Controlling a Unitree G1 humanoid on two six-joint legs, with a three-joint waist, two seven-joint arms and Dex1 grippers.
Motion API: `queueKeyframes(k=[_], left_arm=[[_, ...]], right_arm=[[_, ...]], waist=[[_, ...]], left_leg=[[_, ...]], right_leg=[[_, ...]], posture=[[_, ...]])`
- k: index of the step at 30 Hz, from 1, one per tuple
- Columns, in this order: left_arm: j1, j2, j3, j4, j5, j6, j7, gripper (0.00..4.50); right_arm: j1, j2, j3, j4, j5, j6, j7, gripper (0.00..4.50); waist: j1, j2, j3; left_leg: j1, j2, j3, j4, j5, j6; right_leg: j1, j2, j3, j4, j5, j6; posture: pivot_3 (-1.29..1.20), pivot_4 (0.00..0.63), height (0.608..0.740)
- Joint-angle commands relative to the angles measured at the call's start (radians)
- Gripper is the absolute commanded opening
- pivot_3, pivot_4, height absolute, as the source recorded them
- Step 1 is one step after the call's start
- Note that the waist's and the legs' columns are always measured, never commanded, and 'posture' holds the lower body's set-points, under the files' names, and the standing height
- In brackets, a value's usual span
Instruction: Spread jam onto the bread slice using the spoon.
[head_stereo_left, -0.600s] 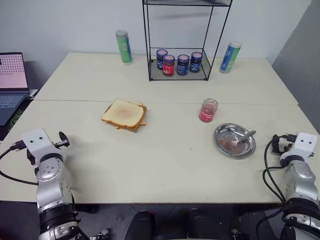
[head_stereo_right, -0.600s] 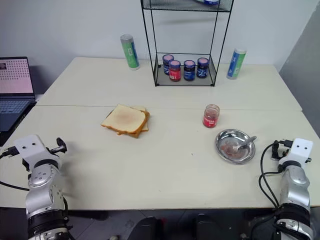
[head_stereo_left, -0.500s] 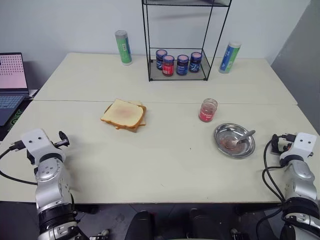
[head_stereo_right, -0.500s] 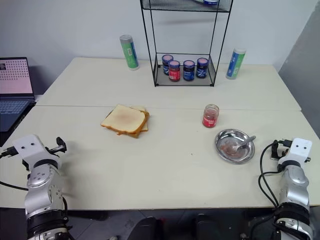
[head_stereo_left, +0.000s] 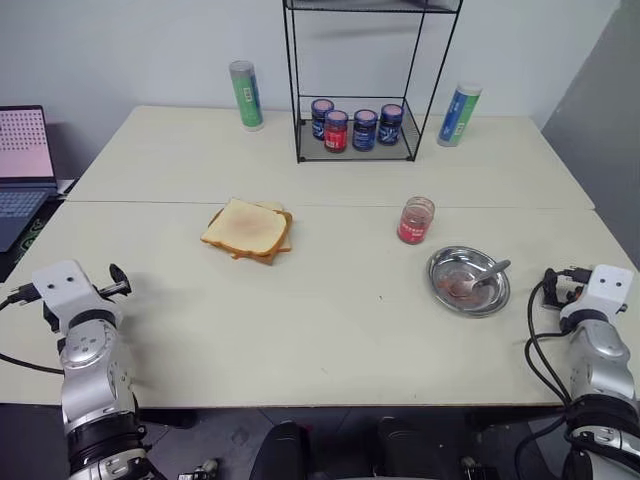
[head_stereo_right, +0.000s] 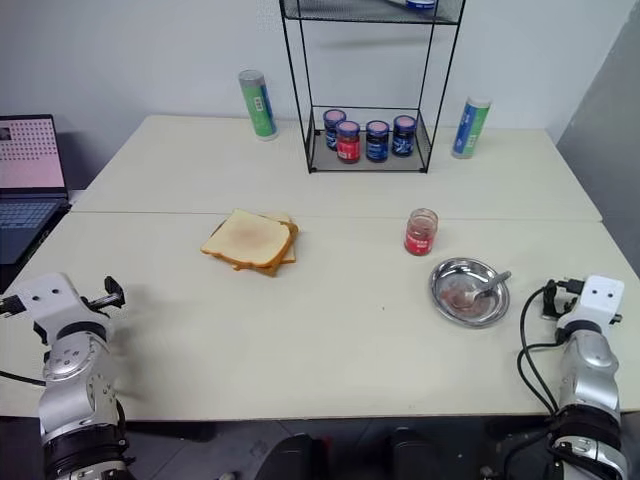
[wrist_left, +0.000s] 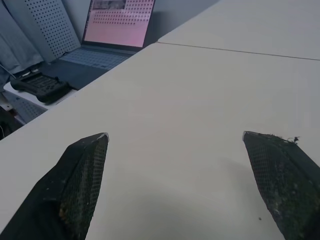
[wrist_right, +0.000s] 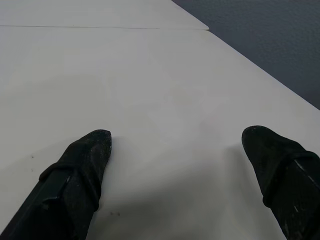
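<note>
Both arms sit at the near corners of the desk (head_stereo_left: 330, 320), well apart from everything they need. The left gripper (wrist_left: 175, 145) has its fingers spread wide over bare desk, and the right gripper (wrist_right: 180, 140) is spread just as wide, neither holding anything.

The spoon (head_stereo_left: 487, 277) lies in a steel bowl (head_stereo_left: 469, 282) at the near right, handle resting on the rim. The handle is slim and the bowl is light, so a poor pinch may skid the bowl or flip the spoon out. The jam (head_stereo_left: 416, 220) sits in a small clear jar just beyond the bowl; a reach toward it could knock it over. The bread slice (head_stereo_left: 245, 227) lies left of centre on top of thicker bread pieces, so pressing with the spoon may push it off the stack.

The desk is pale and smooth, two tops joined. At the far side stand a wire rack (head_stereo_left: 360, 100) with dark jars, and two tall tubes. A laptop (head_stereo_left: 22, 150) sits off the far left.
</note>
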Motion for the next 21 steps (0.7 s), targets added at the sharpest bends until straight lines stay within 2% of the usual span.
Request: queueKeyframes(k=[1,8,13,19,21], left_arm=[[-0.021,0.031,0.017,-0.037,-0.023,-0.004,-0.028,4.49],[-0.042,0.063,0.034,-0.040,-0.108,0.022,-0.122,4.49],[-0.080,0.128,-0.007,-0.063,-0.239,0.150,-0.321,4.49],[-0.173,0.231,-0.084,-0.078,-0.328,0.285,-0.531,4.49],[-0.216,0.258,-0.137,-0.058,-0.321,0.302,-0.594,4.49]], right_arm=[[0.020,-0.006,-0.005,-0.084,0.017,0.017,-0.005,4.50],[0.042,-0.041,-0.005,-0.224,0.025,0.071,0.028,4.50],[0.093,-0.116,0.059,-0.515,0.088,0.187,0.198,4.50],[0.082,-0.222,0.166,-0.921,0.409,0.528,0.429,4.50],[0.037,-0.231,0.220,-0.999,0.512,0.647,0.448,4.50]], waist=[[0.000,0.000,0.000],[0.000,0.000,0.000],[0.000,0.001,0.001],[-0.001,0.001,0.001],[-0.001,0.001,0.001]], left_leg=[[0.000,0.000,0.000,0.000,0.000,0.000],[0.000,0.000,0.000,0.000,0.000,0.000],[0.000,0.000,0.000,0.000,0.000,0.000],[0.000,0.001,-0.001,0.000,0.000,0.000],[0.000,0.000,-0.001,0.000,0.000,0.000]], right_leg=[[0.000,0.000,0.000,0.000,0.000,0.000],[0.000,0.000,0.000,0.000,0.000,0.000],[-0.001,0.000,-0.001,0.000,0.000,0.000],[0.000,0.000,-0.002,0.000,0.000,0.000],[0.000,0.000,-0.002,0.000,0.000,0.000]], posture=[[0.00,0.150,0.740],[0.00,0.150,0.740],[0.00,0.150,0.740],[0.00,0.150,0.740],[0.00,0.150,0.740]])
